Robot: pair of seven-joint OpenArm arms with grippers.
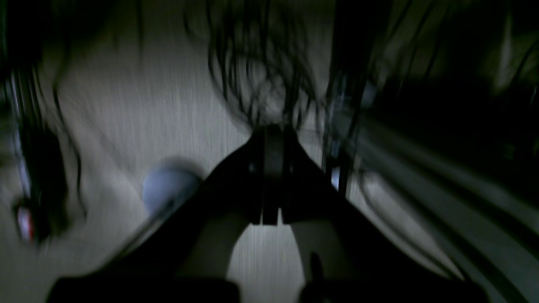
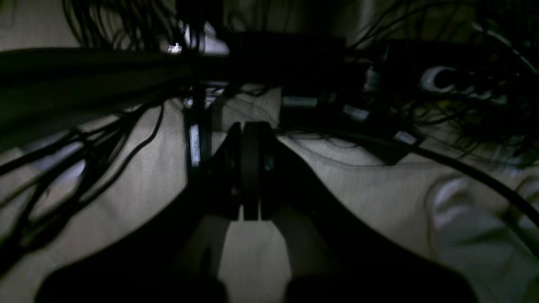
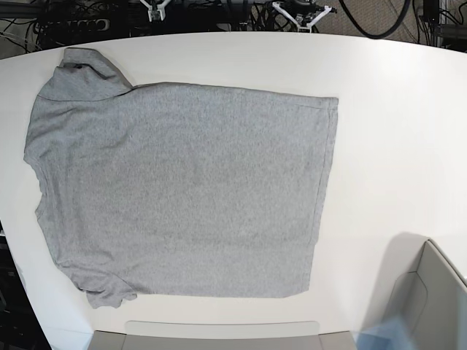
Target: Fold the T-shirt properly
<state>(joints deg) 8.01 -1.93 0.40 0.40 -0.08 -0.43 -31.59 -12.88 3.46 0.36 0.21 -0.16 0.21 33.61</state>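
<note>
With my left gripper (image 1: 269, 176) and right gripper (image 2: 251, 172) both clenched on nothing, well away from the T-shirt (image 3: 182, 189) lying flat on the table (image 3: 394, 109), I'd open wide before pinching its edge.

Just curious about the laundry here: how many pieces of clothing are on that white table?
1: a grey T-shirt spread flat across the table's left and middle. Nothing seems hidden beneath it.

The heather-grey T-shirt (image 3: 182, 189) lies spread flat and unfolded, plain side up, on the white table. Its hem runs along the base view's right, its collar end lies at the left, and one short sleeve points to each of the upper-left and lower-left corners.
</note>
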